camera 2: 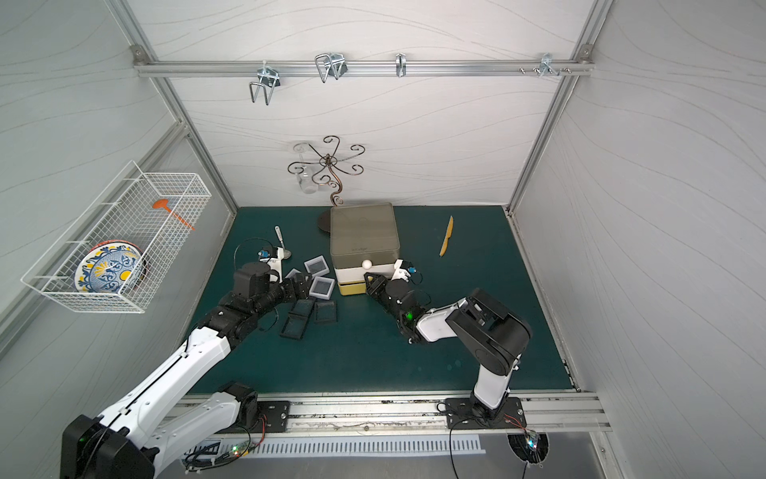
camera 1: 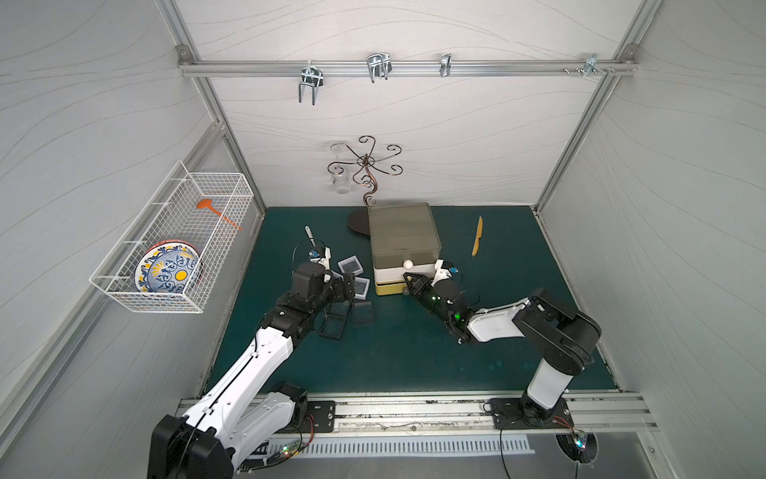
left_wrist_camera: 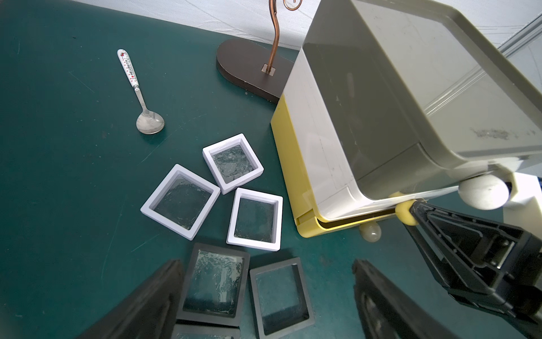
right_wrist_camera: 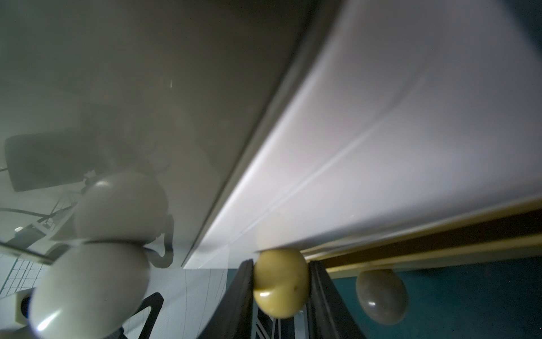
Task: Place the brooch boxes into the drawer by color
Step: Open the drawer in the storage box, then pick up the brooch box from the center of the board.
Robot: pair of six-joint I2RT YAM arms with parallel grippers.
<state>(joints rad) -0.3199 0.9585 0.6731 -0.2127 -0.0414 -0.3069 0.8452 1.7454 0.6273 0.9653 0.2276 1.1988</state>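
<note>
Bare tabletop [camera 1: 393, 365] lay open along the front edge. Brooch boxes [left_wrist_camera: 254, 219] crowded the drawer's [camera 1: 404, 230] left side; the right gripper [right_wrist_camera: 281, 265], seemingly clamping its yellow knob [left_wrist_camera: 404, 209], barred the front.

We identify the drawer [camera 1: 404, 232] as a boxy three-tier chest standing upright on the desk [camera 1: 414, 352], with an olive-grey tier on top, a white tier in the middle and a yellow tier [left_wrist_camera: 291, 164] at the bottom. A narrow dark gap runs along the yellow tier's front. A white knob [left_wrist_camera: 484, 193], a yellow knob [left_wrist_camera: 406, 210] and a grey knob [left_wrist_camera: 370, 233] show at the front. The brooch boxes lie flat on the desk, just beside the drawer on its left. Three white-rimmed boxes [left_wrist_camera: 233, 163] [left_wrist_camera: 180, 204] [left_wrist_camera: 255, 223] cluster close together. Three black-rimmed boxes [camera 2: 301, 309] [camera 2: 324, 311] [camera 2: 294, 327] lie just beside them, farther from the chest.
</note>
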